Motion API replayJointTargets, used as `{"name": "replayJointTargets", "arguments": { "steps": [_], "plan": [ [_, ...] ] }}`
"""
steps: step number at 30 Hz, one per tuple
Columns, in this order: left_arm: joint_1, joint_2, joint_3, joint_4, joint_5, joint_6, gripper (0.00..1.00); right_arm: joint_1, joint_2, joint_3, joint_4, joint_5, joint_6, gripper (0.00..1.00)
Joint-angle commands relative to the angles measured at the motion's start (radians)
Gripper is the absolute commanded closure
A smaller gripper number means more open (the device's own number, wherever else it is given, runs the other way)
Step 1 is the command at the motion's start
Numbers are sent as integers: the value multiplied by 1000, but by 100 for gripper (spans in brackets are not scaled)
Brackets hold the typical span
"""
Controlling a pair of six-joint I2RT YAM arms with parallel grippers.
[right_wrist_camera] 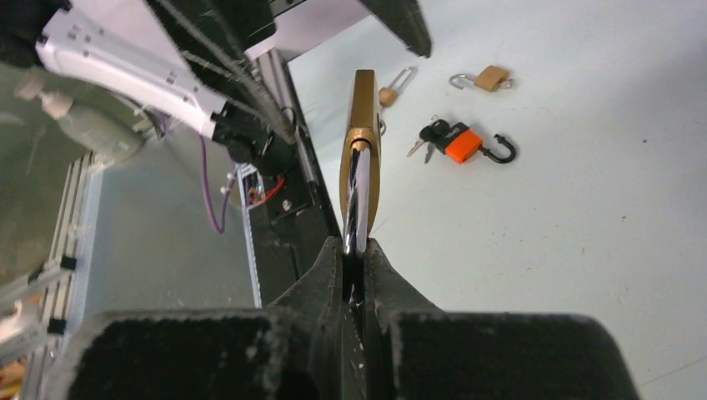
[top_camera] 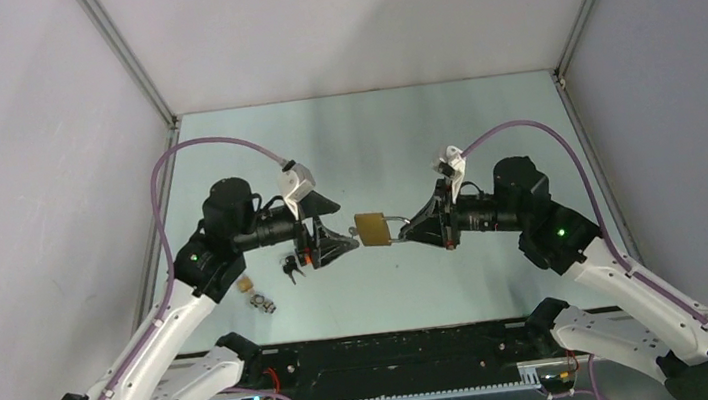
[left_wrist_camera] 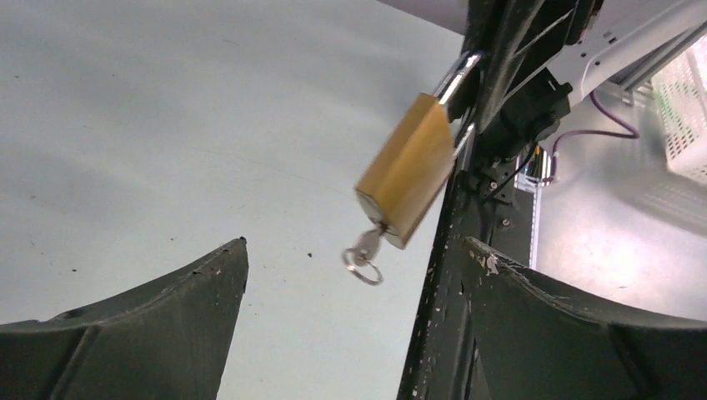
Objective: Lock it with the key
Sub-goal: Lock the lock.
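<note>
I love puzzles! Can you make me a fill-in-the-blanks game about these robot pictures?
The right gripper pinches the brass padlock by its silver ____.
Sticking out of the brass padlock's bottom is a ____.
The left gripper is wide ____.
The padlock lying beside the black keys is coloured ____.
Missing words: shackle, key, open, orange.

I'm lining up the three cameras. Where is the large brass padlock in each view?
Top external: brass padlock mid-table, just off the right gripper.
Left wrist: brass padlock upper centre, tilted, key in its base.
Right wrist: brass padlock centre, edge-on.
Shared landmark: right gripper shut on its shackle.
</note>
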Motion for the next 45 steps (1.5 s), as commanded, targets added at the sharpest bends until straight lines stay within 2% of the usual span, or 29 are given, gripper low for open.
{"name": "replayJointTargets", "arguments": {
  "steps": [1, 8, 12, 19, 25, 29, 34, 36, 38, 41, 43, 45],
  "plan": [
    [2, 12, 52, -60, 43, 148, 0, -5, -37, 44, 5, -165, -119, 100],
    [-43, 136, 91, -60, 185, 125, 3, -4, 16, 68, -109, -240, -203, 100],
    [-121, 194, 62, -61, 202, 106, 7, -4, 34, 84, -120, -251, -240, 100],
    [-196, 262, 38, -59, 223, 87, 18, 4, 95, 129, -184, -282, -314, 100],
    [-207, 268, 44, -60, 212, 87, 41, 29, 127, 155, -203, -277, -331, 100],
    [-207, 265, 41, -60, 215, 86, 50, 33, 131, 156, -187, -276, -320, 100],
    [-207, 255, 33, -67, 159, 78, 53, 31, 125, 157, -152, -294, -297, 100],
    [-208, 255, 38, -69, 169, 77, 59, 31, 123, 162, -155, -304, -294, 100],
    [-208, 252, 40, -70, 182, 82, 69, 32, 124, 165, -157, -311, -290, 100],
    [-208, 250, 46, -69, 203, 92, 93, 32, 128, 171, -149, -308, -272, 100],
    [-207, 242, 54, -70, 204, 97, 99, 32, 130, 172, -137, -293, -250, 100],
    [-208, 222, 61, -70, 161, 103, 100, 29, 131, 170, -120, -276, -225, 100]
  ]
}}
